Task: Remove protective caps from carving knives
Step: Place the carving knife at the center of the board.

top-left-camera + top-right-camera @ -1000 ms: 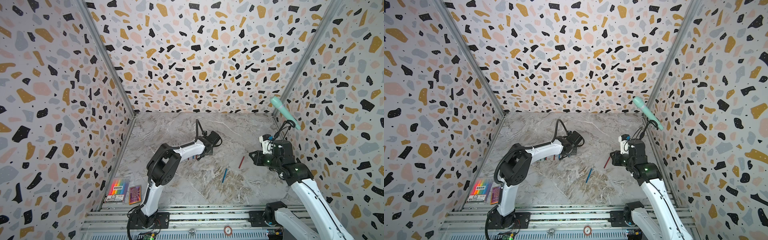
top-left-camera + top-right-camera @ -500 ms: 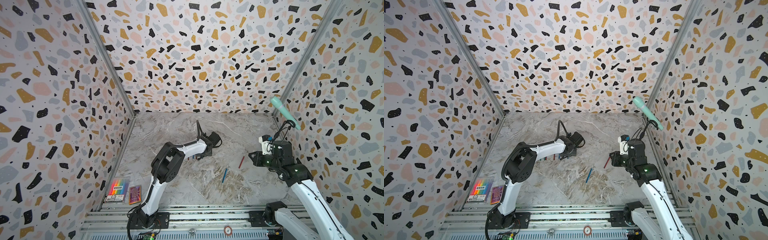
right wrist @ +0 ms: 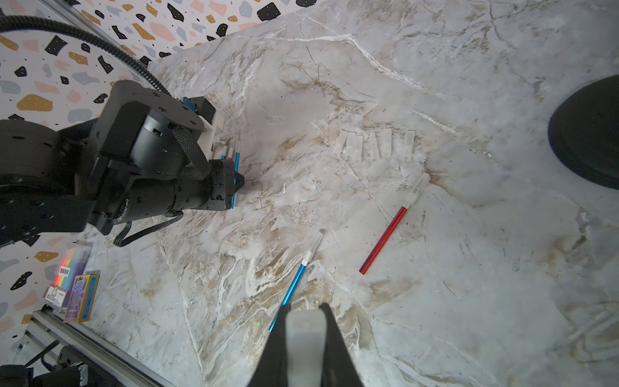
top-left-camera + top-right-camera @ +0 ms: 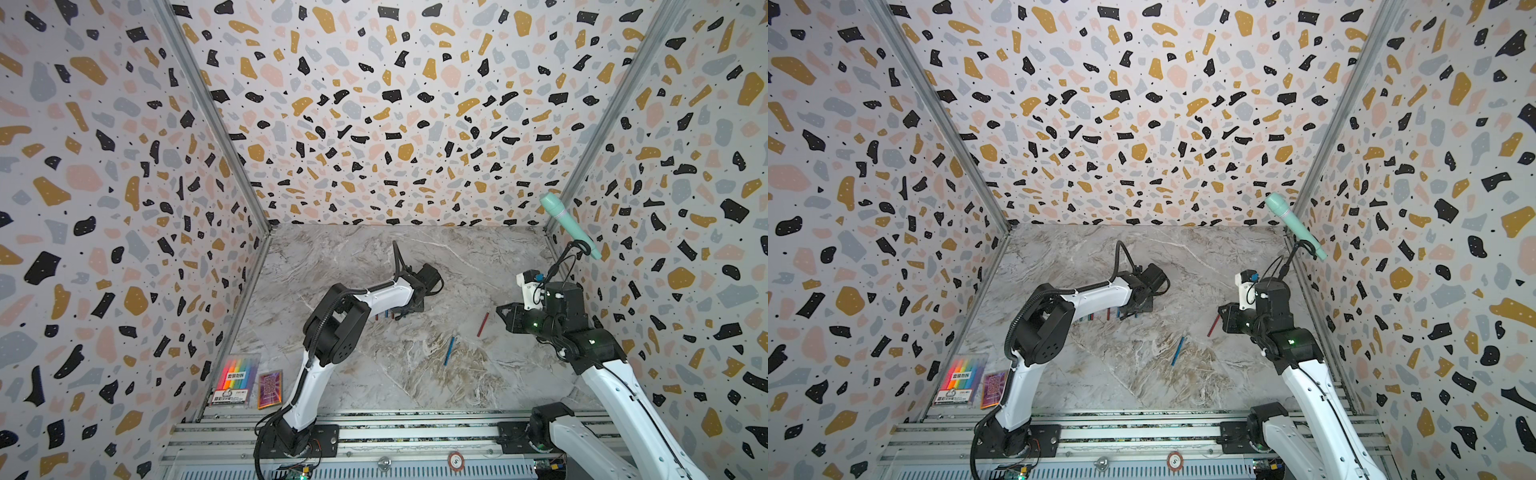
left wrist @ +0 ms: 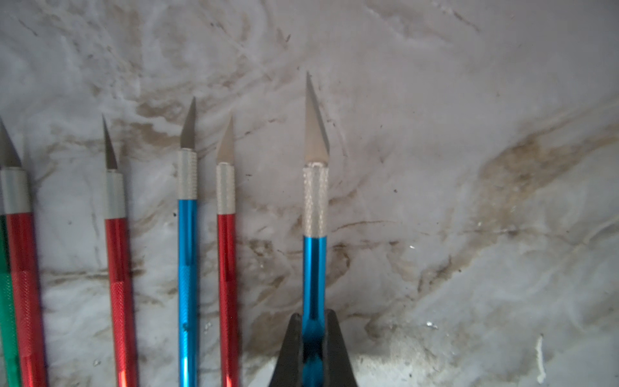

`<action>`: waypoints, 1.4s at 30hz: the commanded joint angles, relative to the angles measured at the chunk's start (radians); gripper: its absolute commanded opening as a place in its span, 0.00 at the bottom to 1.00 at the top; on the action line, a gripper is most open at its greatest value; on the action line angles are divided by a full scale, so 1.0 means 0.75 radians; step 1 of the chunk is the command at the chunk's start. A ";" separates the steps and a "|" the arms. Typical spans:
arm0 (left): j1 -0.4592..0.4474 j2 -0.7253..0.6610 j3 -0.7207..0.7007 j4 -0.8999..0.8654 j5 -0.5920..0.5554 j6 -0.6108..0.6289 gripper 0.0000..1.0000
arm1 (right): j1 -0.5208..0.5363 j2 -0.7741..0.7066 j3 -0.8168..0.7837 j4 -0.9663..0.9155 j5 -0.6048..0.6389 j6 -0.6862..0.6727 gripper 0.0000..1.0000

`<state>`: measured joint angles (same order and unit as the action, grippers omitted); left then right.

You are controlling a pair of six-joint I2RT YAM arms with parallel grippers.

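Set-down stage of uncapping
Left gripper [image 5: 313, 321] clamps the blue-shafted, bare-bladed carving knife [image 5: 315, 261] beside the bared knives [image 5: 187, 251]; right gripper [image 3: 307, 308] pinches a translucent plastic cap [image 3: 305, 335]; next, probably: release both, fetch the capped red knife [image 3: 395, 223].

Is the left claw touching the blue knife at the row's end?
Touching. The left wrist view shows the left claw shut on the blue knife, one finger against each side of its shaft.
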<state>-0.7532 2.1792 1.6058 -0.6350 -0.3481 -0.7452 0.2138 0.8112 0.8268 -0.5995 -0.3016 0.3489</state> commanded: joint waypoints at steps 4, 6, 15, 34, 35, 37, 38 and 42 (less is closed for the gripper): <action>0.012 0.009 -0.024 -0.052 -0.019 -0.012 0.09 | 0.007 -0.018 0.000 0.008 0.000 -0.014 0.00; 0.014 0.006 -0.039 -0.046 -0.021 -0.016 0.09 | 0.008 -0.019 0.000 0.008 0.000 -0.013 0.00; 0.015 0.015 -0.070 -0.034 -0.022 -0.018 0.10 | 0.007 -0.026 -0.004 0.008 -0.002 -0.014 0.00; 0.028 0.011 -0.115 -0.002 -0.009 -0.010 0.21 | 0.007 -0.026 -0.006 0.012 -0.004 -0.012 0.00; 0.029 0.010 -0.110 -0.006 -0.011 -0.009 0.21 | 0.007 -0.027 -0.005 0.012 -0.001 -0.012 0.00; 0.033 0.000 -0.104 -0.009 -0.012 -0.008 0.21 | 0.008 -0.028 -0.006 0.010 -0.003 -0.011 0.00; 0.036 -0.003 -0.099 -0.012 -0.015 -0.008 0.21 | 0.007 -0.028 -0.006 0.010 -0.002 -0.011 0.00; 0.041 -0.026 -0.060 -0.044 -0.040 -0.002 0.21 | 0.007 -0.026 -0.006 0.010 0.001 -0.009 0.00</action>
<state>-0.7403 2.1582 1.5574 -0.5854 -0.3756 -0.7544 0.2146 0.8082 0.8242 -0.5980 -0.3016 0.3489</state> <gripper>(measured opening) 0.208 0.146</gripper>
